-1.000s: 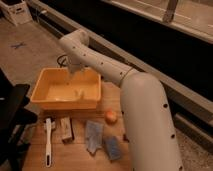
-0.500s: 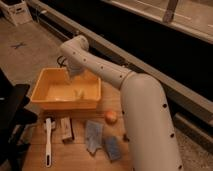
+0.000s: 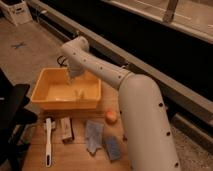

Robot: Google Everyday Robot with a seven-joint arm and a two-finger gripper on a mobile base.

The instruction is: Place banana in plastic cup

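Observation:
My white arm reaches from the right over a yellow bin (image 3: pixel 46 102) on the wooden table. The gripper (image 3: pixel 70 76) hangs over the bin's far side, well above its floor. A small pale shape (image 3: pixel 78 92) lies on the bin's floor in front of the gripper; I cannot tell whether it is the banana. No light-green plastic cup shows in the camera view. I cannot see anything held in the gripper.
In front of the bin lie a white brush (image 3: pixel 48 140), a brown packet (image 3: pixel 66 129), two blue-grey packets (image 3: pixel 93 134) and an orange fruit (image 3: pixel 110 116). A dark chair (image 3: pixel 12 112) stands at the left. My arm's thick lower link (image 3: pixel 145 125) fills the right.
The gripper has moved down and slightly left, over the yellow bin. The things on the table have not moved.

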